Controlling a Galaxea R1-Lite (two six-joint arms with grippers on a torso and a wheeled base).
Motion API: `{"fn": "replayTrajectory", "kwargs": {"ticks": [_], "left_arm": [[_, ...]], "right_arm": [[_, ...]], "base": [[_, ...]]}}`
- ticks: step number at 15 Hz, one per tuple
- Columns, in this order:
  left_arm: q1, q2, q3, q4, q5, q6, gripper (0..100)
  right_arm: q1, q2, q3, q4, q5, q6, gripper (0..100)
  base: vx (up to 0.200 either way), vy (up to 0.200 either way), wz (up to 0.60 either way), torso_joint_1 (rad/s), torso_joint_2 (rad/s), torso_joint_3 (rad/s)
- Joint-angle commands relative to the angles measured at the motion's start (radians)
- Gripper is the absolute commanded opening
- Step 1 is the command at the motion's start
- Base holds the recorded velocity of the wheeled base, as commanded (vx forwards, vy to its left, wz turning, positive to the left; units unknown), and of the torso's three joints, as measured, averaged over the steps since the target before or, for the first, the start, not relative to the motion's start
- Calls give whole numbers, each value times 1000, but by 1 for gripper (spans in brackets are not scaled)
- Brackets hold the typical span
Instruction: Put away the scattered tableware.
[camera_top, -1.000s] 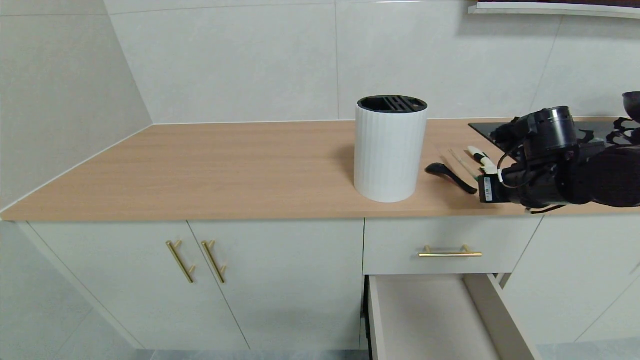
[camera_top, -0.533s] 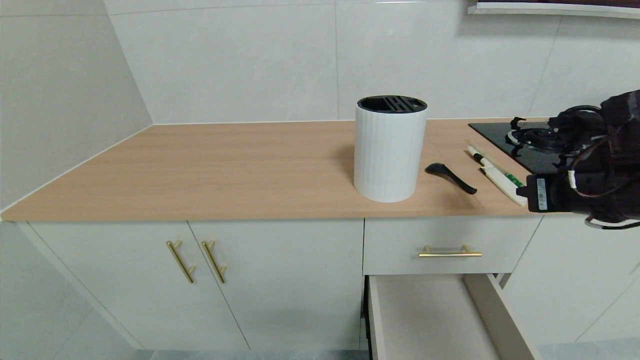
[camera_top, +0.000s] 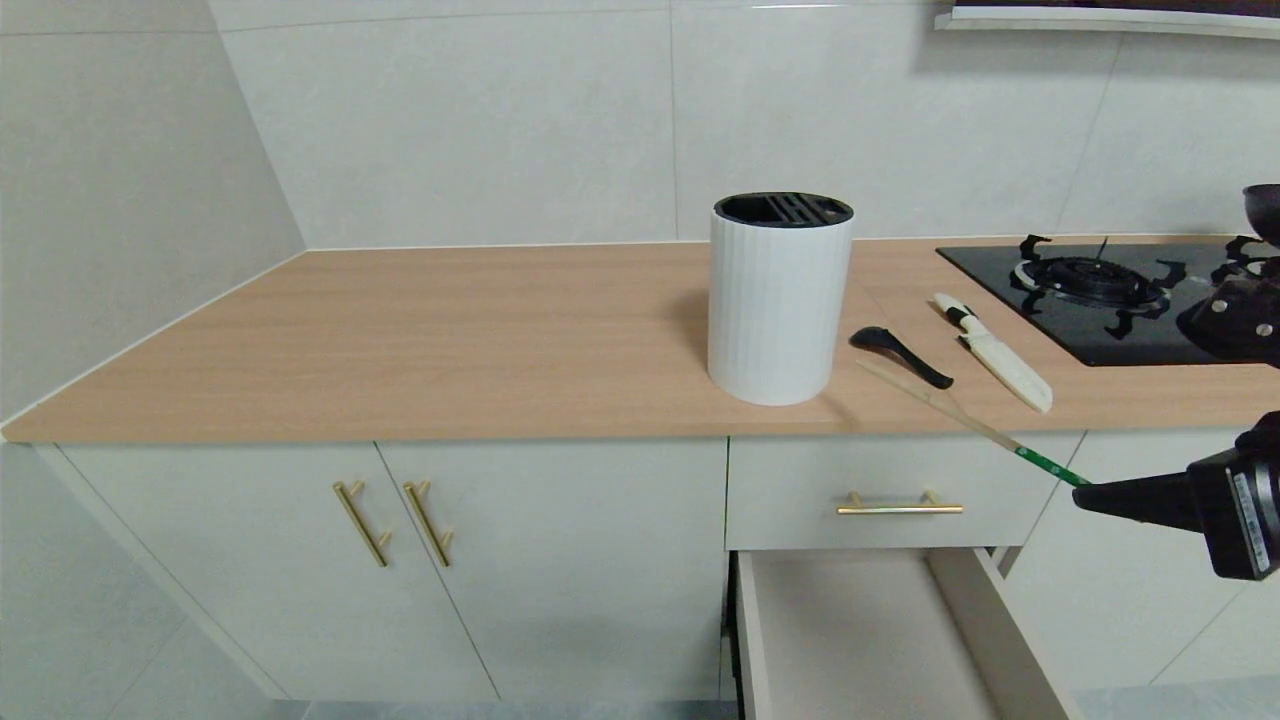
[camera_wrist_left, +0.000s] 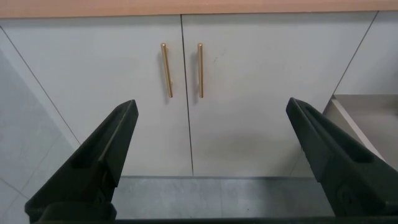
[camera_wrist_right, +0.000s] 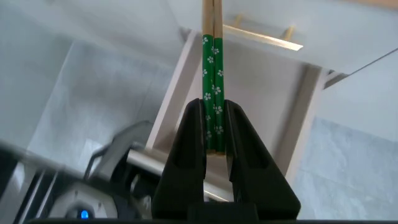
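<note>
**Right gripper**: closed on the chopsticks. It hangs in front of the counter edge at the right side, below the counter top. In the right wrist view the two fingers press against the green flowered ends of the pair, which lie side by side between them.

**Chopsticks, axis:** the long axis runs on a diagonal. The green ends sit low at the front right, in the grip. The plain wooden tips point back and left, rising over the counter edge toward the foot of the holder. Whether the tips touch the counter cannot be told.

**Left gripper**: fingers spread wide apart, holding nothing. It faces the cabinet doors below the counter.

**On the counter:**
- Holder: a white ribbed cylinder with a black slotted top, standing upright.
- Spoon: black, lying flat just right of the holder, with its bowl toward the holder and its handle toward the front right.
- Knife: lying flat between the spoon and the stove, with its blade tip toward the counter's front edge.

**Below:** a drawer stands pulled open under the closed drawer with the gold handle.
</note>
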Motion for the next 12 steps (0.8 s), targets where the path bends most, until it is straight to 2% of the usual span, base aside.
{"fn": "replayTrajectory", "kwargs": {"ticks": [1,12], "left_arm": [[0,2,0,0,0,0,100],[0,2,0,0,0,0,100]], "right_arm": [[18,-19,36,-1,5,-9,0],[86,93,102,-37,-1,-18,0]], "base": [[0,0,0,0,0,0],[0,0,0,0,0,0]]}}
